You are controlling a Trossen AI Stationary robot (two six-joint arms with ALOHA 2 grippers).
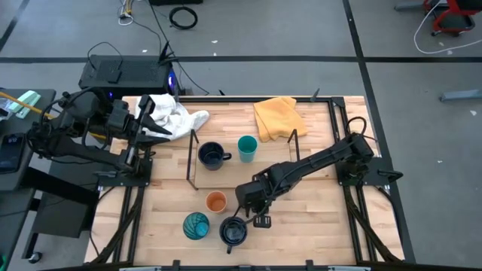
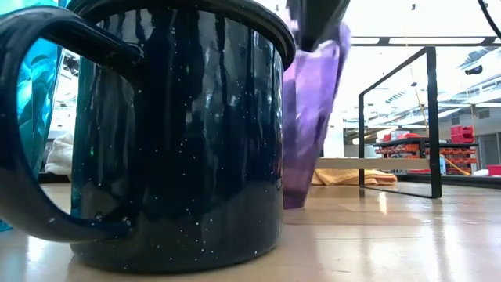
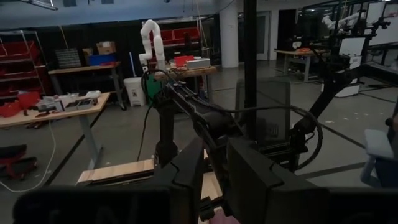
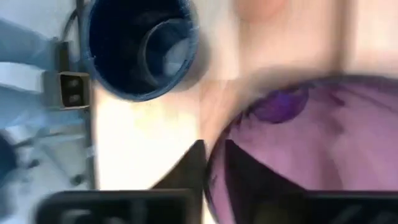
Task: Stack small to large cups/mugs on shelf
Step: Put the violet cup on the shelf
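High view first, for the wooden tabletop point(image 1: 316, 226) carries everything: the shelf point(image 1: 241, 169), a light-wood board with black wire rails, lies across its middle, with a yellow cloth point(image 1: 277, 117) and a white cloth point(image 1: 177, 117) beyond it at the far edge. On the shelf stand a navy mug point(image 1: 212, 156) and, just beside it, a small teal cup point(image 1: 247, 147). Nearer the front edge, off the shelf, sit a small orange cup point(image 1: 216, 202), a patterned teal tumbler point(image 1: 196, 225) and a second navy mug point(image 1: 234, 232), which fills the low view point(image 2: 180, 133). The right gripper point(image 1: 252, 202) reaches over the front of the table, to the right of the orange cup and that mug. Its fingers point(image 4: 186, 168) are clamped on the rim of the purple tumbler point(image 4: 311, 149), which hangs tilted just behind the mug with its base near the tabletop point(image 2: 309, 110). The left gripper point(image 1: 143, 120) waits raised over the table's left edge by the white cloth, its fingers point(image 3: 249, 180) a little apart with nothing between them.
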